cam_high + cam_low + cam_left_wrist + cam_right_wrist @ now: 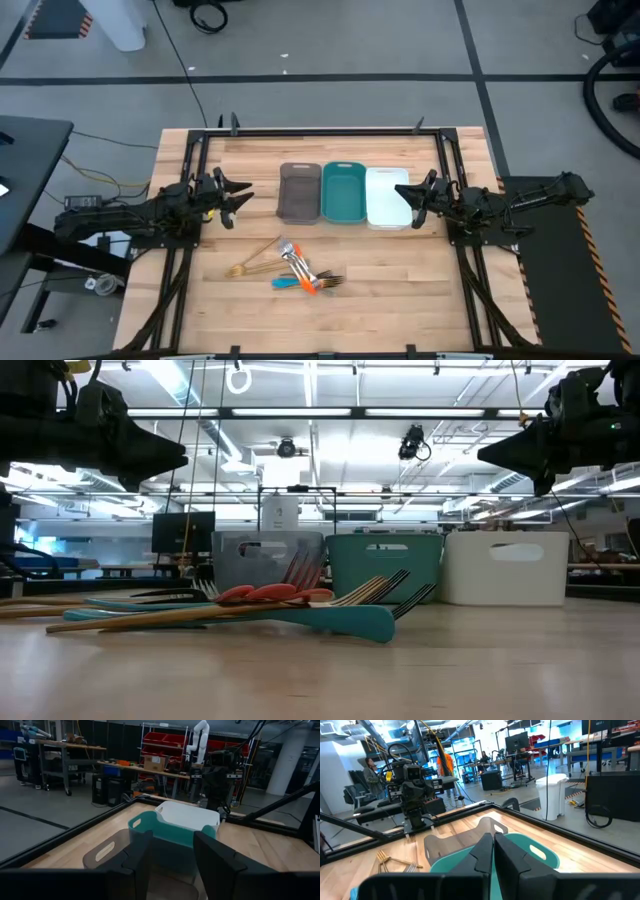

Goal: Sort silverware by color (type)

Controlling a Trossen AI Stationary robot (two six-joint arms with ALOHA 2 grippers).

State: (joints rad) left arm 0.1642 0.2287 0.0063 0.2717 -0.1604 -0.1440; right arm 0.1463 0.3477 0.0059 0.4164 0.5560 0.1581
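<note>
Grey floor crossed by dark lines. Ceiling strip lights. Red bins on shelving; benches beyond.

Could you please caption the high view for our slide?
Both claws, left open, right shut, flank three trays; unsorted silverware lies in front.

Silverware before three trays

In the high view the silverware lies heaped, but some single pieces can be told apart. In the right wrist view the fingers hide much of the teal tray.
</note>
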